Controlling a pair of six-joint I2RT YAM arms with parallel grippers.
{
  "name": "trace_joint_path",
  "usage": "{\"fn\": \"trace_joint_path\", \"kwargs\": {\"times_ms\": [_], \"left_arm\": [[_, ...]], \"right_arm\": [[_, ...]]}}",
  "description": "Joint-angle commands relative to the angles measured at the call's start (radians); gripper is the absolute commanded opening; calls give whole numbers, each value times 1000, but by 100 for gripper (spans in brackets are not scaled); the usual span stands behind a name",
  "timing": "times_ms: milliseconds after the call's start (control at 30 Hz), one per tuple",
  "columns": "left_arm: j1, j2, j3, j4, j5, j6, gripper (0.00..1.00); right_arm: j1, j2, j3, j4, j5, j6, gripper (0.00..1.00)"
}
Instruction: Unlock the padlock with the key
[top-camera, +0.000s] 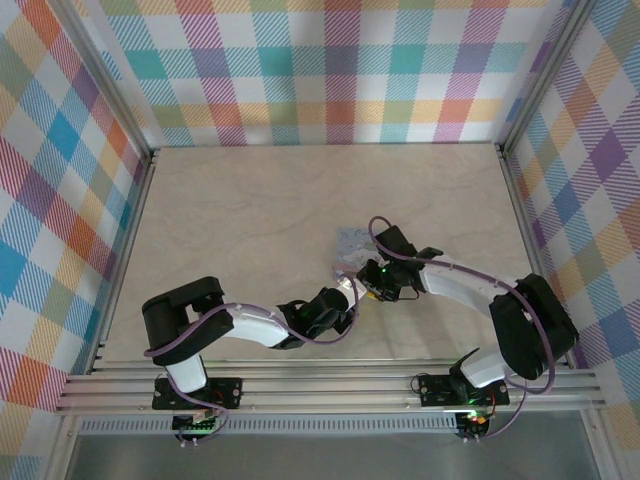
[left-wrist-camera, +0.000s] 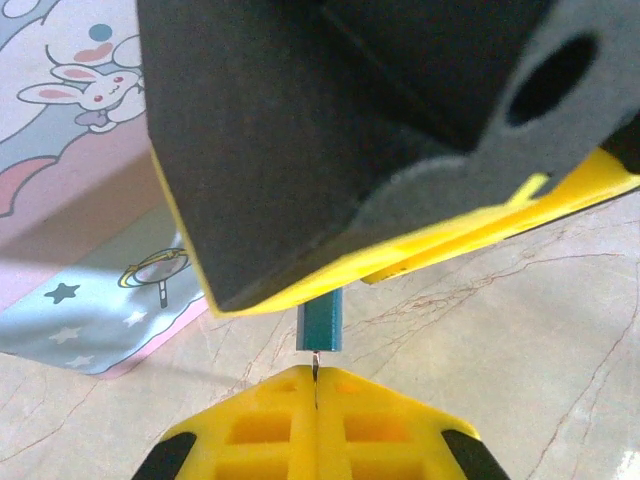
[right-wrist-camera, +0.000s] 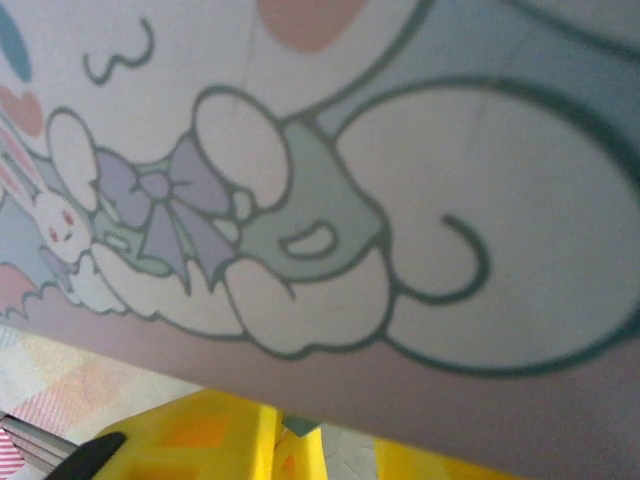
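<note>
In the left wrist view the small teal padlock (left-wrist-camera: 320, 322) hangs body-down from my right gripper (left-wrist-camera: 400, 150), whose black and yellow fingers close over its upper part and hide the shackle. Just below it, my left gripper (left-wrist-camera: 316, 374) is shut on the thin silvery key (left-wrist-camera: 316, 360). The key's tip meets the padlock's underside. In the right wrist view a sliver of the teal padlock (right-wrist-camera: 302, 425) shows between my right gripper's (right-wrist-camera: 290, 442) yellow fingers. From above, the left gripper (top-camera: 346, 296) and right gripper (top-camera: 368, 284) meet at mid-table.
The pastel blue-pink tin (top-camera: 352, 243) with cartoon animals lies on the marble-look table (top-camera: 250, 210) just behind the grippers. It sits close on the left in the left wrist view, tin (left-wrist-camera: 90, 250), and looms right before the right wrist camera, tin (right-wrist-camera: 350, 180). Checkered walls (top-camera: 70, 180) ring the table.
</note>
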Motion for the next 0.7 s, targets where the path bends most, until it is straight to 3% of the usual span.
{"fn": "trace_joint_path", "kwargs": {"times_ms": [0, 167, 600, 667], "left_arm": [[-13, -36, 21, 59, 0, 7, 0], [-13, -41, 24, 69, 2, 5, 0], [-13, -35, -11, 155, 35, -53, 0], [-13, -40, -18, 166, 41, -66, 5]], "right_arm": [[34, 23, 19, -19, -34, -17, 24], [35, 24, 27, -14, -44, -18, 0], [33, -90, -34, 19, 14, 16, 0], [30, -97, -46, 35, 19, 29, 0]]}}
